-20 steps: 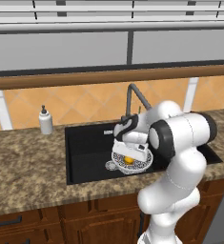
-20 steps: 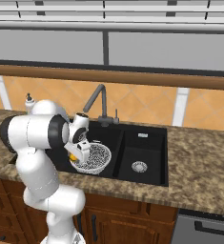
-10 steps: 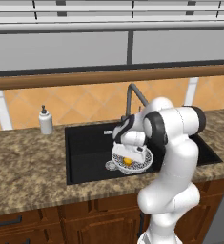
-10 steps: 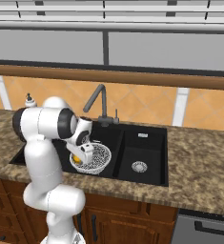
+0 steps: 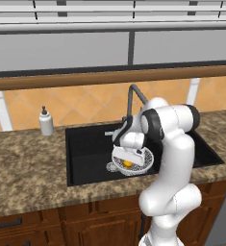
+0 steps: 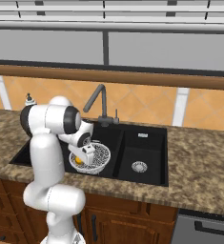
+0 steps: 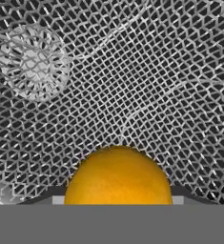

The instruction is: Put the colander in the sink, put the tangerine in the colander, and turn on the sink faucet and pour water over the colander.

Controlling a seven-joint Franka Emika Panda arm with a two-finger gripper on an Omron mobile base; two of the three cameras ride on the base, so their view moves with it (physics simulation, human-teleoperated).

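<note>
No writing is legible on the soap bottle [image 5: 46, 123], far left of the sink [image 5: 88, 149]. The gripper [image 5: 128, 159], lower than a second ago, is clamped on the tangerine [image 5: 128, 164] inside the colander [image 5: 147, 161], near the faucet [image 5: 131, 98].

arm bent hard at elbow, upper links up high, forearm reaching forward and down over the sink. wrist angled down, hand low. gripper [image 5: 127, 161] pointing downward, jaws clamped on tangerine [image 7: 118, 175], fruit sitting right between fingertips in hand view. same hand visible from right base view too [image 6: 81, 157].
</note>
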